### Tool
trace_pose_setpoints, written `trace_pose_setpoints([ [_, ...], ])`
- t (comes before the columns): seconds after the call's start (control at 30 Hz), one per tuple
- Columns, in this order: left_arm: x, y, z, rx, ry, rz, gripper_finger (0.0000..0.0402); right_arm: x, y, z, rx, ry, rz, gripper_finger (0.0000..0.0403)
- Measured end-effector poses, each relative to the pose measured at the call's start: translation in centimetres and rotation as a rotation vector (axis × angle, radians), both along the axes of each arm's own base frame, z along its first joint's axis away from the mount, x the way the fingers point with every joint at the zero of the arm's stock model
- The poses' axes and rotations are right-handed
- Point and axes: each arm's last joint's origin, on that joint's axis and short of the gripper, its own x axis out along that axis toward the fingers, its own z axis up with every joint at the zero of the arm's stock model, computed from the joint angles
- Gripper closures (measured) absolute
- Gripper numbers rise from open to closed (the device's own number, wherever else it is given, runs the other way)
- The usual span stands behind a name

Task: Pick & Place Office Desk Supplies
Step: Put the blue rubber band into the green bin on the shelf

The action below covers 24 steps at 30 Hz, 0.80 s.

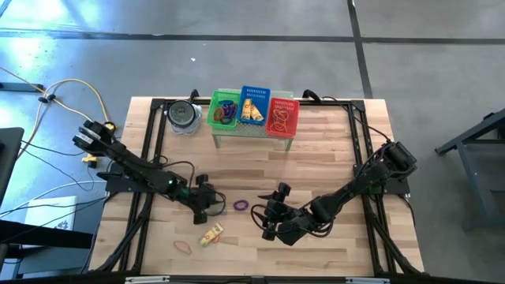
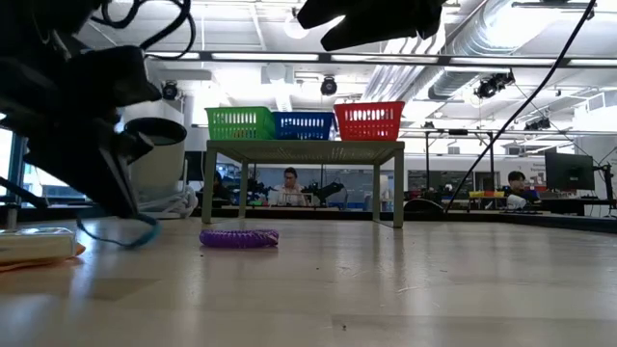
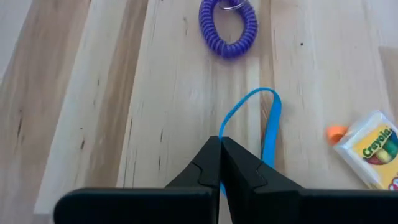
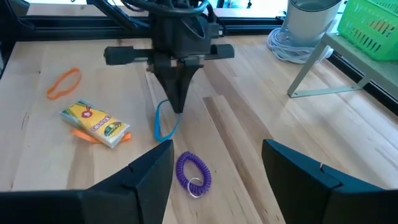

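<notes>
The left hand (image 4: 178,102) is pinched closed on a thin blue rubber band (image 3: 268,127), its dark pointed fingers (image 3: 211,163) meeting on one end of the loop. The band hangs from the tips in a long narrow loop whose far end lies on or just above the pale wooden table (image 1: 331,158); from the low view I cannot tell which. Just beyond the band lies a purple coiled wrist loop (image 3: 228,28), springy and ridged, flat on the planks with a small metal ring at one end. Off to one side of the left hand sits a small yellow crayon box (image 4: 96,123), oblong and glossy, with an orange rubber band poking out from under it. A thin orange rubber band (image 4: 63,83) lies further out, apart from the box.

The right hand (image 4: 214,171) hovers near the coil with its wide flat fingers spread well apart, gripping nothing.

At the table's far edge a small stand carries three mesh plastic baskets side by side: green (image 1: 224,110), blue (image 1: 254,105) and red (image 1: 282,117), with loops and yellow pieces inside. A round grey tin (image 1: 183,116) stands beside the green one.
</notes>
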Motion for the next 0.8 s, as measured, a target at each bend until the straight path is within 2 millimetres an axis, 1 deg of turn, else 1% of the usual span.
trace_pose_setpoints([
  [0.27, 0.8, -1.2, 2.4, 0.065, -0.005, 0.009, 0.0401, 0.1, 0.2, 0.1, 0.036, -0.003, 0.035, 0.017],
  [0.4, 1.5, -1.9, 4.4, 0.11, -0.028, 0.031, 0.0401, 0.3, 0.2, 0.2, 0.048, -0.017, 0.035, 0.017],
  [0.53, 2.1, -3.0, 6.6, 0.139, -0.1, 0.057, 0.0401, 0.5, 0.1, 0.3, 0.063, -0.038, 0.031, 0.017],
  [0.67, 2.2, -4.0, 8.3, 0.185, -0.187, 0.09, 0.0401, 1.2, 0.1, -0.5, 0.081, -0.042, 0.043, 0.017],
  [0.73, 2.1, -4.4, 8.9, 0.214, -0.225, 0.116, 0.0401, 1.8, -0.1, -0.9, 0.106, -0.047, 0.055, 0.017],
  [0.8, 2.0, -4.9, 9.3, 0.236, -0.258, 0.134, 0.0401, 1.9, -0.4, -1.4, 0.095, -0.019, 0.059, 0.017],
])
